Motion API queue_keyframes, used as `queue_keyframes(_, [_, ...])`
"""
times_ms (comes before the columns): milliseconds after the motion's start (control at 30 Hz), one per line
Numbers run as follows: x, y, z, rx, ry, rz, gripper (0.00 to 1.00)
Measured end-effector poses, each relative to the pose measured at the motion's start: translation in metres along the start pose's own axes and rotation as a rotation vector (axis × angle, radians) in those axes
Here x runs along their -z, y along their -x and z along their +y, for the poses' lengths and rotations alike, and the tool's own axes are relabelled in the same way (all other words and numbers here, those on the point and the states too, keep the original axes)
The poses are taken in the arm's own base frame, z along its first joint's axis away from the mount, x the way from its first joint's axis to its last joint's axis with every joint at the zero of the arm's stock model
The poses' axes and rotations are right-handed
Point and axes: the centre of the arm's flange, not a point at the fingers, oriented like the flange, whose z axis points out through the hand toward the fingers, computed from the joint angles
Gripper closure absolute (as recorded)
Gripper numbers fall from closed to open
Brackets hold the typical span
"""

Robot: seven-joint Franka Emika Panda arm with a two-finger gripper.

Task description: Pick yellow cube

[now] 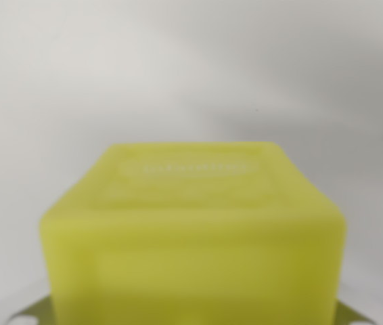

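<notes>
The yellow cube (195, 237) fills the lower middle of the wrist view, very close to the camera and out of focus. Its top face has a faint raised rectangle. At the bottom edge, small metal parts of my fingers (34, 313) show on either side of the cube, pressed against its lower flanks. My gripper (195, 318) is shut on the cube, and the cube hides most of both fingers.
Behind the cube there is only a plain, blurred white-grey surface with a soft shadow band running from upper left to right.
</notes>
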Motion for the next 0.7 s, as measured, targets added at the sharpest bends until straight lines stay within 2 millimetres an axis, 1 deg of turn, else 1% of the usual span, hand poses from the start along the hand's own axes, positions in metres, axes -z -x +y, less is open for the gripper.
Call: queue_keyframes(700, [0.052, 0.000, 0.000, 0.000, 0.000, 0.000, 1.00])
